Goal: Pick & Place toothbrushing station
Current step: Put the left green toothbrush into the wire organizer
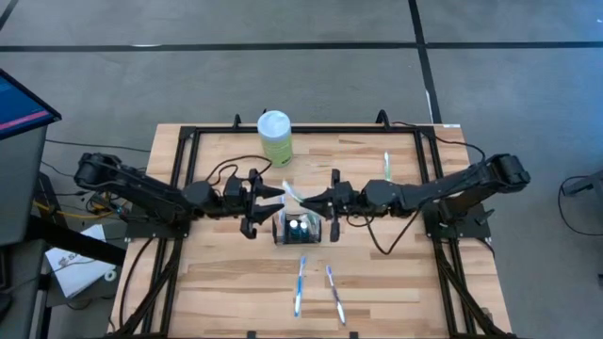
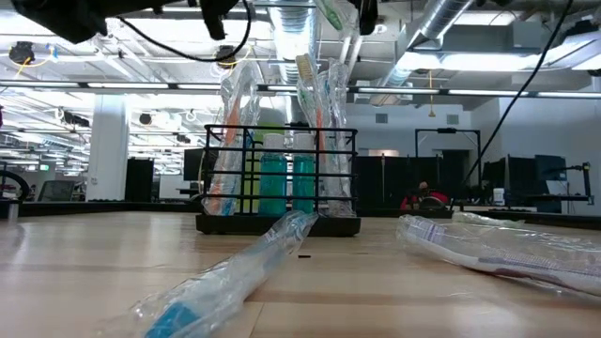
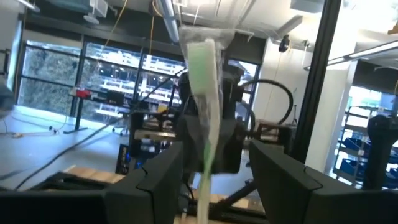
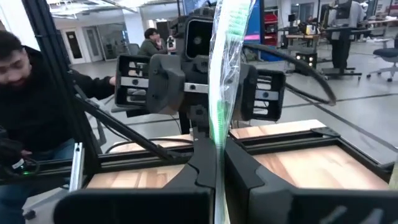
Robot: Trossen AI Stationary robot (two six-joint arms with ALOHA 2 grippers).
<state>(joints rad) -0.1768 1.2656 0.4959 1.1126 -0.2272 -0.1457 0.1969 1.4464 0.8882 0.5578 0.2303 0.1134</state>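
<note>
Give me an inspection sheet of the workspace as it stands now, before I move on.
Surface: wooden table inside a black frame.
Job's things: black wire caddy at table centre, holding wrapped toothbrushes and teal tubes; a green wrapped toothbrush is pinched above it.
Clutter: pale green bottle behind the caddy; two wrapped toothbrushes in front; another toothbrush near the right arm.
Grippers: right gripper shut on the green wrapped toothbrush above the caddy; left gripper open, facing it, fingers either side of the brush.
Cables: black cables loop over both arms.
Surroundings: a person by the frame in the right wrist view; open workshop beyond.
</note>
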